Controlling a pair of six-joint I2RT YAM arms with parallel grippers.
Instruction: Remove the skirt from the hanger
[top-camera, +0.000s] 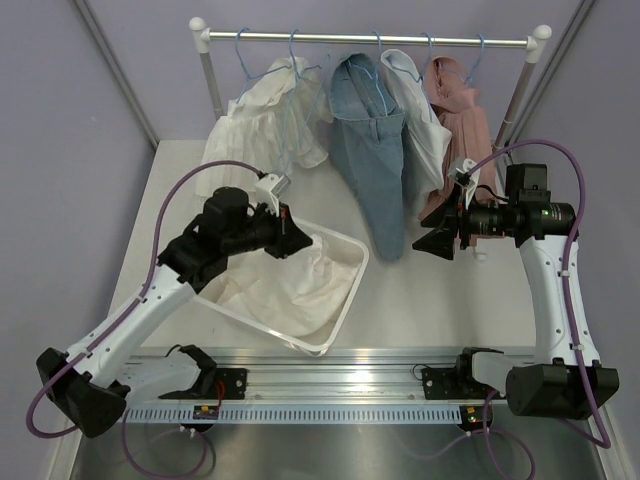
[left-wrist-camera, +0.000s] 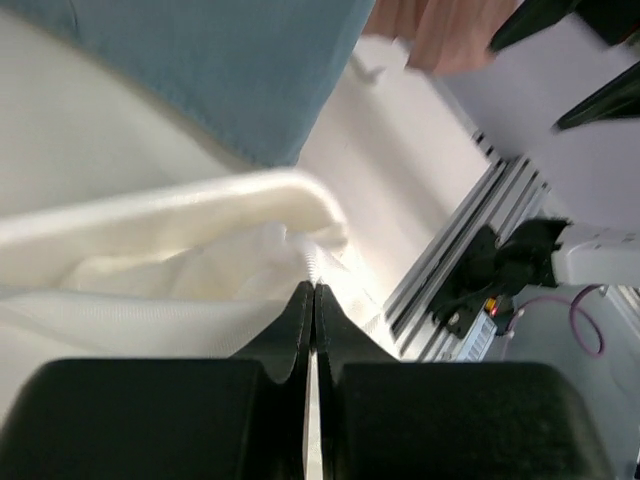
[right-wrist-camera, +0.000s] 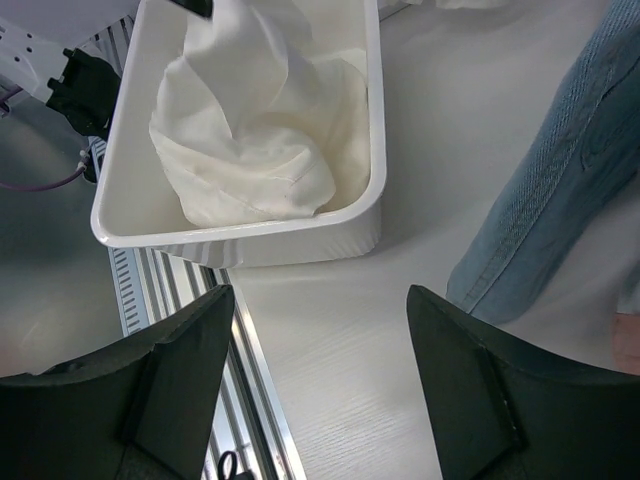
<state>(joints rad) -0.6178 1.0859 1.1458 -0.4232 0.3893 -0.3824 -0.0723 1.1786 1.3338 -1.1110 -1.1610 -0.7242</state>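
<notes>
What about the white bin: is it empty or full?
Not empty. A crumpled white cloth lies bunched inside the bin, covering most of its floor.

Bright, even overhead light; soft shadows; left wrist view blurred (glare on the rail (top-camera: 350, 375)).

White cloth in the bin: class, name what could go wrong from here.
1. The left end effector looks shut on the cloth, which rises in a peak to it; lifting without opening could drag it out of the bin.
2. The open right end effector sits close to the hanging jeans and pink garment; a careless move might snag them off the rail.
</notes>
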